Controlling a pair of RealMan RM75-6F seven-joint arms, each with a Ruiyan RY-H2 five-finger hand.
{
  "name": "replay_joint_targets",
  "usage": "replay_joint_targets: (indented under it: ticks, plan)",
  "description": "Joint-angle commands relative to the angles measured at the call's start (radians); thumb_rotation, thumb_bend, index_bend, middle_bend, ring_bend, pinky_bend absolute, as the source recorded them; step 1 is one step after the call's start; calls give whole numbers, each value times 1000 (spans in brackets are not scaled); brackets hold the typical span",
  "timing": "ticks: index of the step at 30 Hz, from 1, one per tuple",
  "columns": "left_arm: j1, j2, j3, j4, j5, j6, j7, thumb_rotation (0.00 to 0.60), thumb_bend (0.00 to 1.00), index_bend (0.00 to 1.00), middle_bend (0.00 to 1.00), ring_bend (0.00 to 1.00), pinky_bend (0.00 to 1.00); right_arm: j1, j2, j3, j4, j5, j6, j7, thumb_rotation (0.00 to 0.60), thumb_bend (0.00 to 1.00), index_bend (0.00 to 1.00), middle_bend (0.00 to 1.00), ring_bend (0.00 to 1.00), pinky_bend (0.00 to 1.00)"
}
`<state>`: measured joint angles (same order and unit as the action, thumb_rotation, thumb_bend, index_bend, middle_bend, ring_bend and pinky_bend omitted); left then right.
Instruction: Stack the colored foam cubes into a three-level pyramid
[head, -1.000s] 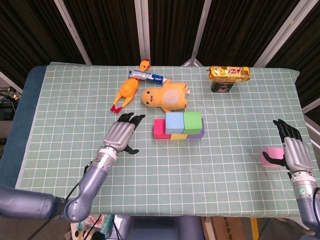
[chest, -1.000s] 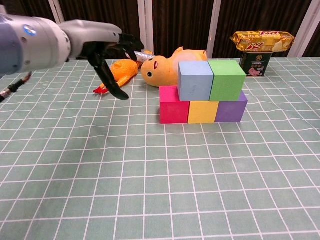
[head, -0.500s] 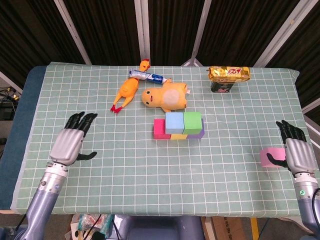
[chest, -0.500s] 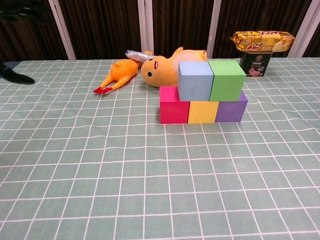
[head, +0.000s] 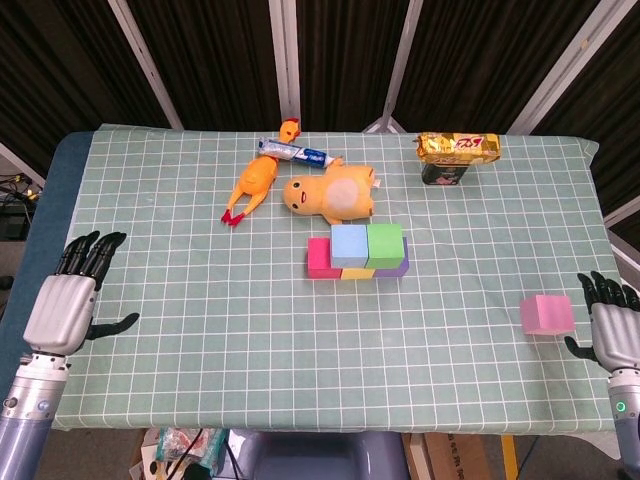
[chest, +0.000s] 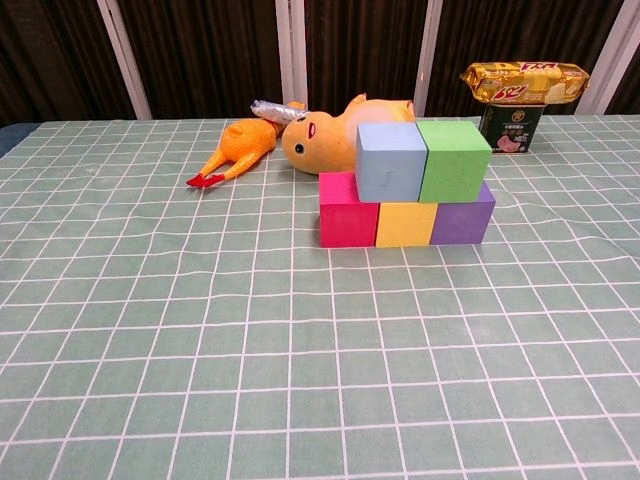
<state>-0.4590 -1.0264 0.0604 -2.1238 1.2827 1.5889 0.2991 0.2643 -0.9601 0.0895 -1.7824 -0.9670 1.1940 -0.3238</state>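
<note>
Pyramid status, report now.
Left hand and right hand open, holding nothing, at the table edges. Two levels built: blue cube and green cube on the top row. Pink cube loose beside right hand. Nothing blocking.

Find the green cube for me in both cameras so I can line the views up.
Head view: green cube sits just right of centre, top right of the stack.
Chest view: green cube, upper right of centre, on the yellow and purple cubes.
Shared landmark: the blue cube touching its left side.
</note>
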Motion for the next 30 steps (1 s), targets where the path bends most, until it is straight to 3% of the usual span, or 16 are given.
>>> replay_joint_targets:
  ticks: [1, 19, 30]
  plan:
    - [8, 9, -11, -3, 5, -7, -12, 600, 71, 0, 67, 15, 30, 1, -5, -10, 15, 11, -16, -13, 600, 285, 0, 0, 0, 0]
    - [63, 29, -72, -20, 22, -65, -21, 600, 72, 0, 67, 15, 30, 79, -120, -18, 172, 60, -167, -44, 600, 285, 0, 1, 0, 0]
    - [86, 31, -100, -30, 23, -91, -8, 600, 72, 0, 67, 15, 30, 102, -183, -7, 269, 83, -200, -28, 600, 285, 0, 164, 18, 0]
